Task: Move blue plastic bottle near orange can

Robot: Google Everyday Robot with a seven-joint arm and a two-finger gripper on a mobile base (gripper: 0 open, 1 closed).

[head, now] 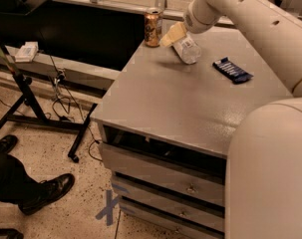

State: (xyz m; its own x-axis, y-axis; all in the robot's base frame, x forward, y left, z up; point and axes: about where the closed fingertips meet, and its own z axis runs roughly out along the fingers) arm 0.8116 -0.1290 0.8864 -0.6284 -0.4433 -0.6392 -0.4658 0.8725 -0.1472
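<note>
Camera view: gripper releases tilted bottle at table's far edge, just right of can; sloppy release could topple can.

You had warm, dim indoor light from overhead. The tabletop carried a soft sheen, no hard glare. Your pincer, releasing the blue plastic bottle near the far edge, threw a faint shadow onto the surface beneath.
</note>
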